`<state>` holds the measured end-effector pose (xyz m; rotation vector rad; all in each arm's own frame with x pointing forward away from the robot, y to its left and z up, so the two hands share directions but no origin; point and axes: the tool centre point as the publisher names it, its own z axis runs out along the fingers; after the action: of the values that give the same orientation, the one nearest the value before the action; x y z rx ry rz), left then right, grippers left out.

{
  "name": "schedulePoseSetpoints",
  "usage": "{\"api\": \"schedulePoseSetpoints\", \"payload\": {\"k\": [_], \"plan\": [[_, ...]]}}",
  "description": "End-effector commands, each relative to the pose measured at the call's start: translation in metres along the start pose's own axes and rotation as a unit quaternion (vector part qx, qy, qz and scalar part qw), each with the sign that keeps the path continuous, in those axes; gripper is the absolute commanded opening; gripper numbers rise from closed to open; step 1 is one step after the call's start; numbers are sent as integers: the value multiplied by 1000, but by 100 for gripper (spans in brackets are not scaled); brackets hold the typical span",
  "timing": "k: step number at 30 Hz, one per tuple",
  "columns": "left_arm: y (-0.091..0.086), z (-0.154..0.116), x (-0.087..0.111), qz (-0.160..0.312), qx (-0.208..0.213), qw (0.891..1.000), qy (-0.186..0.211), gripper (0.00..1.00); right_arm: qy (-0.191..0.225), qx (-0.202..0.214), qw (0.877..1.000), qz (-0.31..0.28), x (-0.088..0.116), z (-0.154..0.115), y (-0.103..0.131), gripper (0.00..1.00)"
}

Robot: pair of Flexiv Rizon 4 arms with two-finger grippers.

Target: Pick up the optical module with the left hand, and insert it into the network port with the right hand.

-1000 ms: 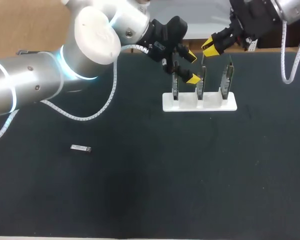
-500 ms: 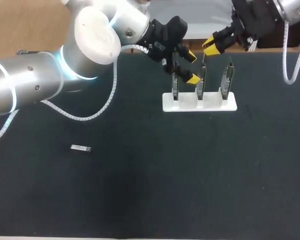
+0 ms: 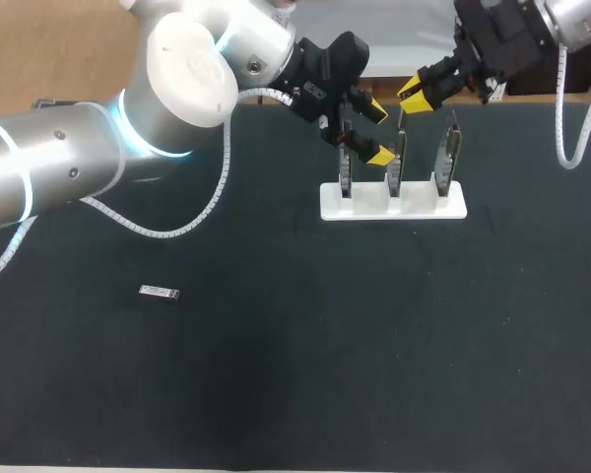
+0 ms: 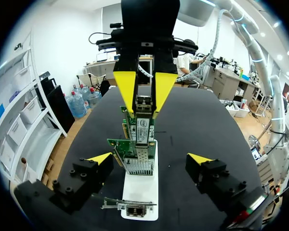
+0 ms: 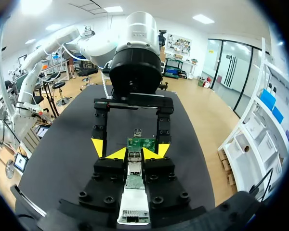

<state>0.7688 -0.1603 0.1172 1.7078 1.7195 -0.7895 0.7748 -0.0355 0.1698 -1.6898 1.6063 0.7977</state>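
The right gripper (image 5: 135,155) has its two yellow fingers pressed against a small metal module (image 4: 143,103), one on each side, pinching it. It holds the module just above a row of three green cards (image 3: 396,163). Which card the module meets cannot be told.

The left gripper (image 3: 377,133) is spread wide with nothing between its fingers touching them. One finger is on the far side of the card row and the other on the near side, beside the left and middle cards. The two grippers face each other along the row, close together but apart.

The cards stand upright, side by side, in a white stand (image 3: 369,204). The stand sits near the far edge of the bench (image 3: 374,345), a little right of the middle.

A second, loose module (image 3: 160,292) lies flat on the left half of the bench, about midway between its far and near edges. It is well apart from the stand and from both grippers.
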Motion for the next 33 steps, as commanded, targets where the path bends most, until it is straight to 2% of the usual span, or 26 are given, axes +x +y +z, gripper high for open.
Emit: {"api": "schedulePoseSetpoints", "payload": {"k": [1, 25, 26, 27, 33], "plan": [[2, 1, -1, -1, 1, 1000, 2, 100, 1, 0, 1000, 2, 0, 1, 1, 0], [2, 1, -1, -1, 1, 1000, 2, 100, 12, -11, 1000, 12, 6, 8, 4, 0], [2, 1, -1, -1, 1, 1000, 2, 100, 12, -10, 1000, 12, 6, 8, 4, 11], [2, 1, -1, -1, 1, 1000, 2, 100, 12, -9, 1000, 13, 6, 7, 4, 100], [2, 1, -1, -1, 1, 1000, 2, 100, -5, 2, 1000, 9, 0, 0, 3, 100]]}}
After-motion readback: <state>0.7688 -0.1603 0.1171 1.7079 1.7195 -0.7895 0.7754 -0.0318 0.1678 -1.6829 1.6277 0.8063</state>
